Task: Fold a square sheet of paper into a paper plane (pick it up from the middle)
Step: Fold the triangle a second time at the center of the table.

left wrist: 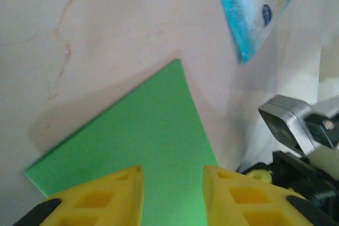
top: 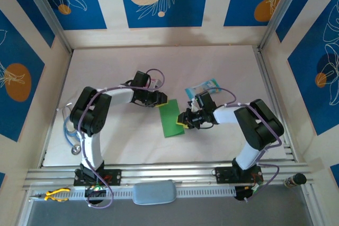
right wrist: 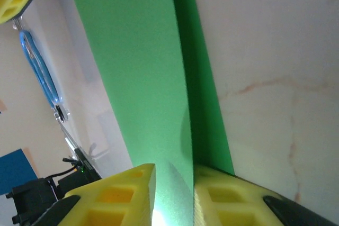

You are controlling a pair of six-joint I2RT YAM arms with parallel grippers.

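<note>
At the far left of the white table [top: 116, 67], from the overhead camera, I see a loop of blue cable [top: 68, 128] lying beside the left arm, and yellow-handled pliers [top: 55, 194] on the rail below it; moving right, the left gripper [top: 161, 100] sits at the upper left corner of the sheet of green paper [top: 172, 117], which lies near the middle of the table between the two arms, creased into a narrow rectangle rather than a square; on my left wrist feed the left gripper [left wrist: 173, 175] has its yellow fingers parted with a clear gap, clamping nothing, and the sheet of green paper [left wrist: 143, 130] shows through that gap, one corner pointing away and its left edge casting a shadow on the table; further right, the right gripper [top: 183, 119] meets the paper's right edge; on my right wrist feed the right gripper [right wrist: 175, 175] has its fingers drawn nearly together and pinching the sheet of green paper [right wrist: 143, 78], with a lighter layer lying over a darker one along a straight line; beyond it, a pale blue printed packet [top: 203, 85] lies flat just above the right wrist, apart from the paper, and it shows in the left wrist feed's top right corner [left wrist: 259, 9].
</note>
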